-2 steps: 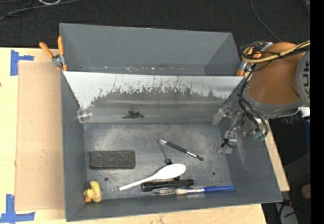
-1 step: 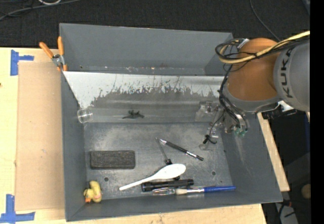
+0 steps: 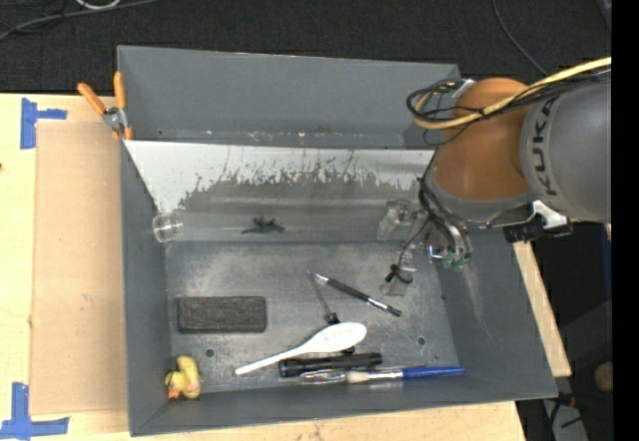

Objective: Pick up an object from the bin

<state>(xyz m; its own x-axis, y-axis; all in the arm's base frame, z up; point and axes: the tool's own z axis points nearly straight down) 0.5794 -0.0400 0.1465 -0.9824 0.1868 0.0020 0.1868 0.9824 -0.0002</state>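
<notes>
**A:** Where does the gripper (image 3: 401, 272) hang, and why there?

**B:** It hangs low over the right half of the bin (image 3: 140, 259), at the end of the arm (image 3: 559, 155) that leans in from the right. The nearest thing is a black pen (image 3: 354, 294), lying slantwise on the floor just below and left of it. The pen's right end is close to the gripper, though contact cannot be made out. That makes the pen the likeliest pick.

**A:** Is the gripper wide, narrow, or holding something?

**B:** That cannot be told; it shows as a small dark tangle under the wrist.

**A:** And the rest?

**B:** A white spoon (image 3: 310, 344), a black marker (image 3: 329, 364) and a blue pen (image 3: 404, 374) lie bunched along the front wall, probably because the sloped sides let long things slide down and settle there. A dark grey block (image 3: 222, 314) lies flat to the left and a yellow duck (image 3: 183, 379) is in the front left corner. A clear tube (image 3: 168, 226) rests where the back slope meets the floor.

**A:** Why the pen over those?

**B:** Its right half lies on open floor, so a grasp there would crowd nothing else.
</notes>
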